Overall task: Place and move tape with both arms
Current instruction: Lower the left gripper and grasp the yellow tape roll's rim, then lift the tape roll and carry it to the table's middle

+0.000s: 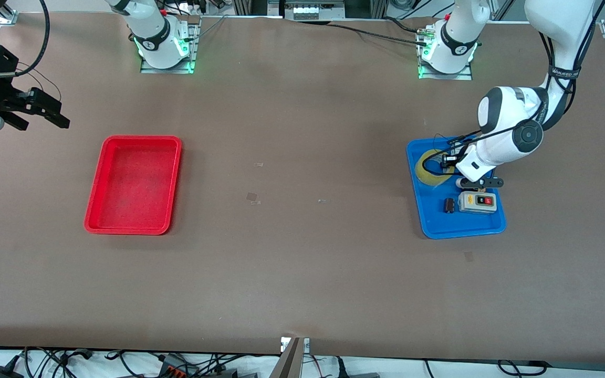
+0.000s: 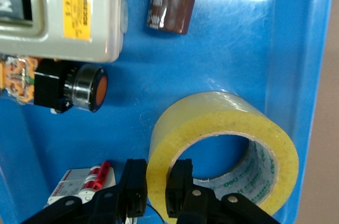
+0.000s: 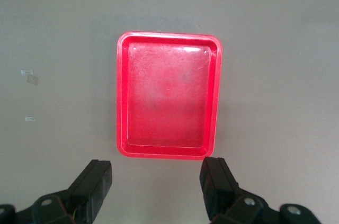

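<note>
The tape (image 1: 429, 172), a yellow translucent roll, lies flat in the blue tray (image 1: 465, 231) at the left arm's end of the table. My left gripper (image 1: 452, 160) is down in that tray, shut on the tape. In the left wrist view the tape (image 2: 222, 115) has one finger inside its hollow centre and the other outside, so my left gripper (image 2: 157, 187) pinches the roll's wall. My right gripper (image 1: 45, 113) hangs open and empty over bare table at the right arm's end. In the right wrist view my right gripper (image 3: 156, 187) has only table between its fingers.
The red tray (image 1: 142, 138) sits empty toward the right arm's end, its rim (image 3: 121, 97) showing in the right wrist view. Beside the tape in the blue tray (image 2: 159, 60) lie a grey switch box (image 1: 478, 202), a dark cylinder (image 2: 174, 0), a black push button (image 2: 79, 86) and a small white-and-red block (image 2: 82, 184).
</note>
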